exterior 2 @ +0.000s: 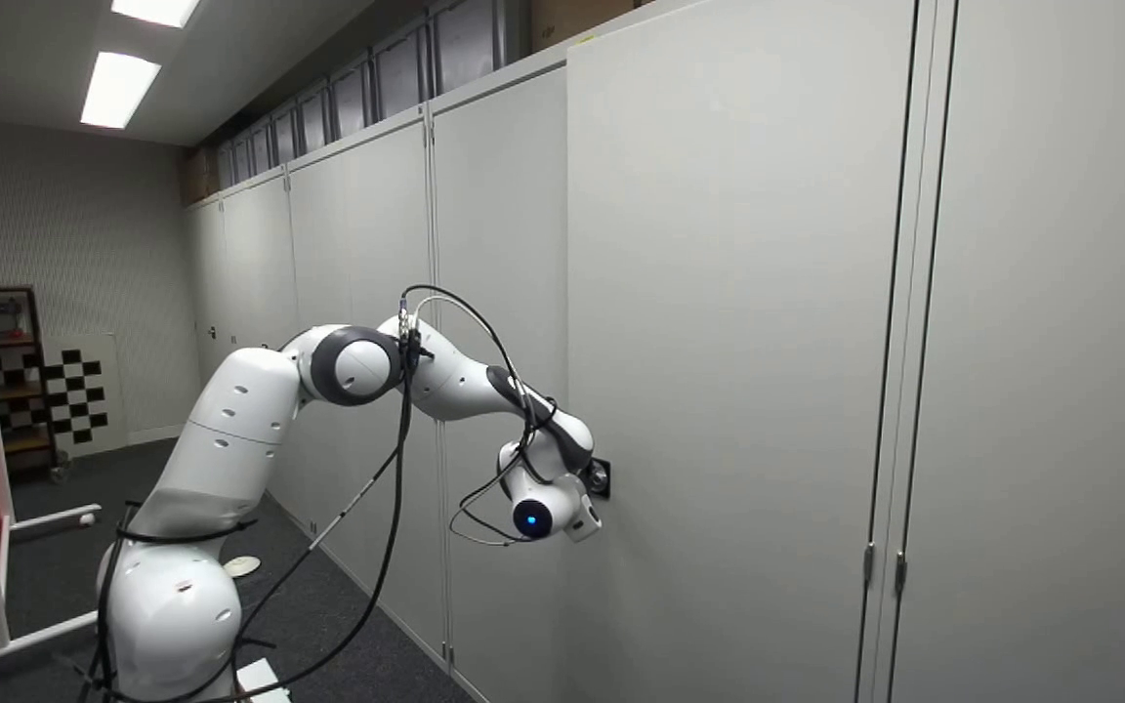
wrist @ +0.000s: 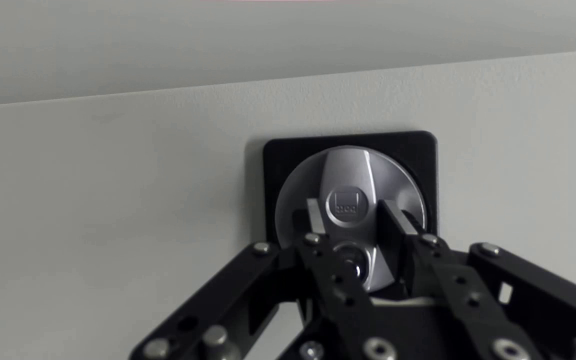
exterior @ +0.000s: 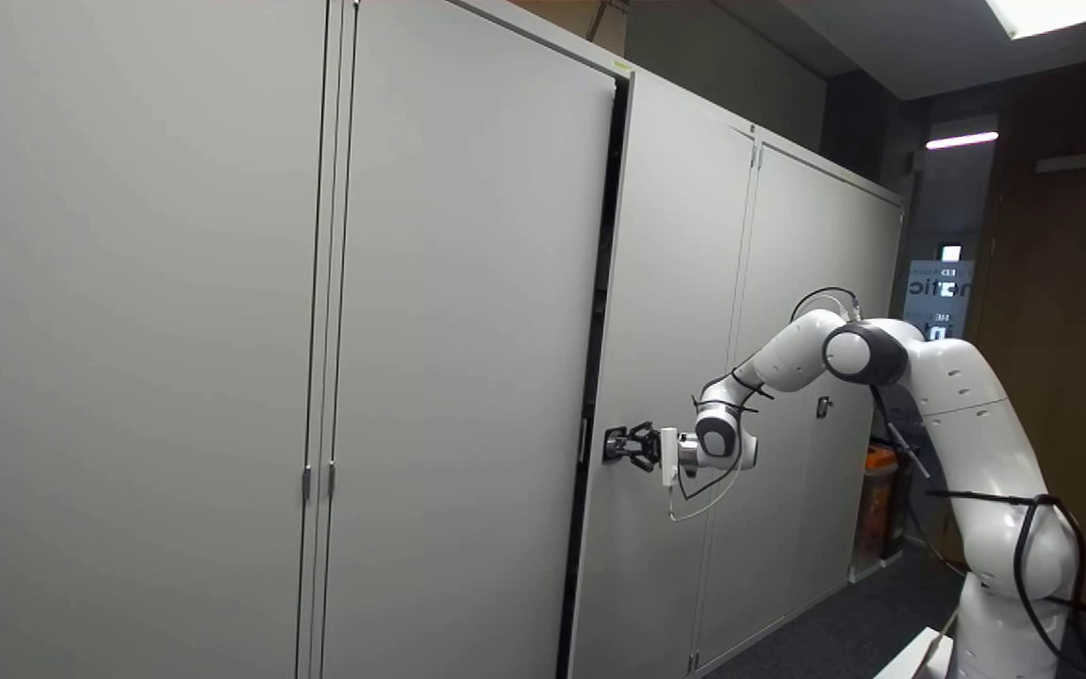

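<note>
Pinching the handle (wrist: 347, 199), near the edge of the ajar door (exterior: 673, 283), in the narrow-set gripper (wrist: 351, 216): squeeze evenly from both sides, follow the door's arc gently, avoid twisting.

The arm (exterior: 965, 389) is standing bent at a raised elbow (exterior: 868, 352), its forearm (exterior: 793, 354) sloping down to the wrist (exterior: 720, 436); the gripper (wrist: 353, 216) is clamping, fingers (wrist: 399, 219) slightly apart
</note>
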You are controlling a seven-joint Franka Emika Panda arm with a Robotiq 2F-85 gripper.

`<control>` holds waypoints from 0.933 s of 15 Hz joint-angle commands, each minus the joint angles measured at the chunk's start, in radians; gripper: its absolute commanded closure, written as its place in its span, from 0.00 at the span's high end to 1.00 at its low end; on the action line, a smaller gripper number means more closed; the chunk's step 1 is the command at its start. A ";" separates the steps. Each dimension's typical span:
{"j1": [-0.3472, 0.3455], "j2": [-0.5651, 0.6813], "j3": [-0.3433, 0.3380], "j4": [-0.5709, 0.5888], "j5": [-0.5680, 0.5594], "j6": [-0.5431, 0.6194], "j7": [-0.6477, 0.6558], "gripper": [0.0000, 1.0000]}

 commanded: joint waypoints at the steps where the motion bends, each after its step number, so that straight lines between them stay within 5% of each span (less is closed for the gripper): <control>1: -0.017 -0.092 0.006 -0.109 -0.043 -0.059 -0.017 0.08; 14: -0.054 -0.157 0.004 -0.204 -0.112 -0.121 0.002 0.08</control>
